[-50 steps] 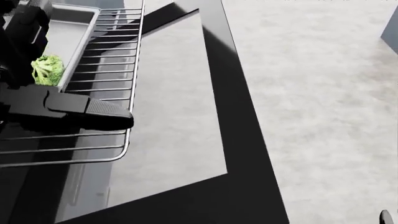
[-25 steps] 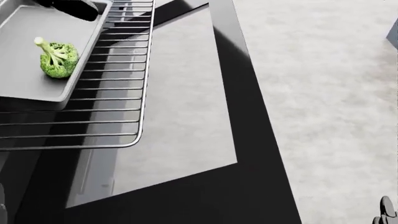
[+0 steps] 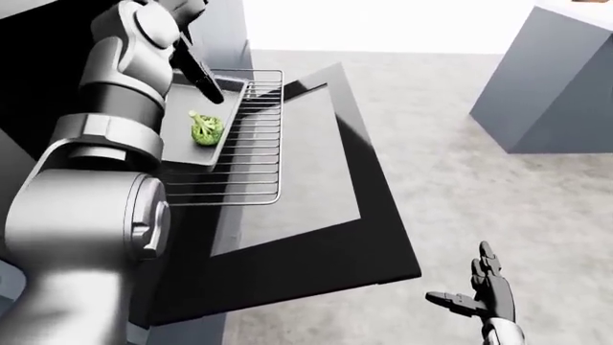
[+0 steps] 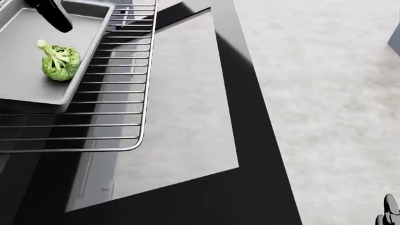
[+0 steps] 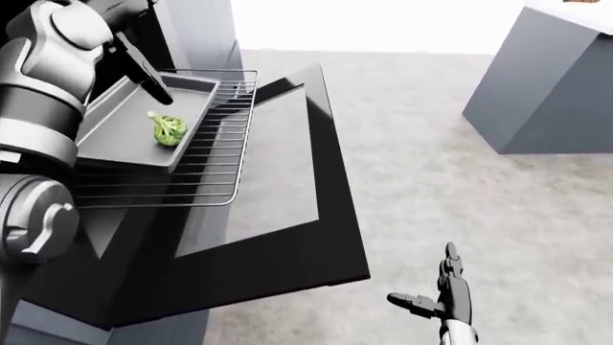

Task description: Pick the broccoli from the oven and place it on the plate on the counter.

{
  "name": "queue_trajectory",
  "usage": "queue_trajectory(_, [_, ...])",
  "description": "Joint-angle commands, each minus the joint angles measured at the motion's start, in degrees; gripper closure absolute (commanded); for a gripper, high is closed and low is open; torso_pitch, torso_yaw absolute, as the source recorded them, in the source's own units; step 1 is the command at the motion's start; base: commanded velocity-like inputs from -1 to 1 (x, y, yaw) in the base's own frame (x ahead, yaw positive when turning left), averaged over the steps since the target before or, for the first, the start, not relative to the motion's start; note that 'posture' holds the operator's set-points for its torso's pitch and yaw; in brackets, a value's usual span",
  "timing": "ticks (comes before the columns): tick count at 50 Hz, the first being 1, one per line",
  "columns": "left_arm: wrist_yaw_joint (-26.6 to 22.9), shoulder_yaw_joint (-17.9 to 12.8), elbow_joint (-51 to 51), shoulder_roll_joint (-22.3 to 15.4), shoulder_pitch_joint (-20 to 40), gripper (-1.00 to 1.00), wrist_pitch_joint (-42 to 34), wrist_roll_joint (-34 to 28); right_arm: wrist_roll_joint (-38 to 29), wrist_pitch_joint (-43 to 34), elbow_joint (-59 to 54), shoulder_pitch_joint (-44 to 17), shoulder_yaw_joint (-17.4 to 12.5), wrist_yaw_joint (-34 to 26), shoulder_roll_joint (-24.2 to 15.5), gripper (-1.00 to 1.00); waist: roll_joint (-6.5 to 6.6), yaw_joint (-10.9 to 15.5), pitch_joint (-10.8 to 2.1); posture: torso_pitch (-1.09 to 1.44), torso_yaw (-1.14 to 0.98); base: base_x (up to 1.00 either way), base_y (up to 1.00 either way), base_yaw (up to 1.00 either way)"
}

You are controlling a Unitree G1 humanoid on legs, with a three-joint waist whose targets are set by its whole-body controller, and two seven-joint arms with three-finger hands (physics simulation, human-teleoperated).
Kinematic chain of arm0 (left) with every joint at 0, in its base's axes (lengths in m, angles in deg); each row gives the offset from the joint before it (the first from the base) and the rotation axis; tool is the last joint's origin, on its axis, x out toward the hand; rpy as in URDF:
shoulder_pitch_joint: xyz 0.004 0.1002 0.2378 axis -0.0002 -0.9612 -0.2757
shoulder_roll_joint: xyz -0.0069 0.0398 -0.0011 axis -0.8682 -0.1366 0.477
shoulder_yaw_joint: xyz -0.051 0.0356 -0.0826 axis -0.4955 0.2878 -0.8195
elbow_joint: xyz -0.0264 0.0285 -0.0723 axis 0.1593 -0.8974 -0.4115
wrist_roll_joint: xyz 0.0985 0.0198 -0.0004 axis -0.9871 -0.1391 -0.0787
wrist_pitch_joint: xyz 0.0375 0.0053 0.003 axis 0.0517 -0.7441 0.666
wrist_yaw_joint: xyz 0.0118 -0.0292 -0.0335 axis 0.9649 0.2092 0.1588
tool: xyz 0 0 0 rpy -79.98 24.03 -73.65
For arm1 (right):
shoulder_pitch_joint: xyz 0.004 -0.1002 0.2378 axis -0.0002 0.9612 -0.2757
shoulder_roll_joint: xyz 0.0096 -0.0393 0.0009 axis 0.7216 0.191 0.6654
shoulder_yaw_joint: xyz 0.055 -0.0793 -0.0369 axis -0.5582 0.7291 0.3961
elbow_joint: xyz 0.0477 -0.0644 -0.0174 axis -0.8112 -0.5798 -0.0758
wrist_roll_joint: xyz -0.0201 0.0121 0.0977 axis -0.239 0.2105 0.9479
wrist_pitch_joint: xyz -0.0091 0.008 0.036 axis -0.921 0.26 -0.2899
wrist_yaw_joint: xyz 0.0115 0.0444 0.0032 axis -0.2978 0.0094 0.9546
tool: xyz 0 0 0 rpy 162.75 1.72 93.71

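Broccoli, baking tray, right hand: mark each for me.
broccoli [image 4: 60, 62], head view, on the green florets.
baking tray [image 4: 22, 86], head view, on the bare grey floor below the broccoli.
right hand [image 3: 489, 290], left-eye view, on the dark palm, fingers spread over the floor.

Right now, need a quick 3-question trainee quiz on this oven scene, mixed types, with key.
1. True or false: the broccoli lies in the tray on the pulled-out rack.
2. Which hand is nearer the broccoli? A) left hand B) right hand C) both equally
3. Fill in: the oven door is ____.

Key:
1. True.
2. A. The left hand hangs over the tray's top end without touching the broccoli; the right hand is open, low over the floor.
3. Open, folded down flat under the rack.
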Motion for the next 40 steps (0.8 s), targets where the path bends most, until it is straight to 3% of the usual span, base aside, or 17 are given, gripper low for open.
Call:
queue_trajectory(1, [0.3,0.5,1.3,-0.9,1.7,-1.00,4.0,-3.5,0.3,1.8,1.2,-0.8,-0.3,0.2,-0.8,-1.00,-0.16,0.0,-1.40,0.00,0.00,0.00,0.00,0.00])
queue_trajectory(15, [2.8,0.8,-2.4,-0.3,0.6,-1.00,8.3,-16.1,1.2,2.5,0.7,-0.1,-0.9,-0.4,-1.1,-1.00,-0.16,0.0,-1.40,0.00,0.00,0.00,0.00,0.00])
queue_trajectory(25, [8.3,-0.4,-3.7,1.8,-1.9,-1.00,8.4,-17.3,1.6,2.8,0.2,0.2,-1.1,-0.6,-1.4,-1.00,-0.22,0.0,-1.67,0.00,0.00,0.00,0.00,0.00])
queue_trajectory(40, [10.3,0.4,-4.2,2.0,-4.3,-1.00,8.8,-21.0,1.8,2.9,0.1,0.1,-1.2,-0.4,-1.5,-1.00,-0.07,-0.1,-1.97,0.00,0.00,0.00,0.00,0.00])
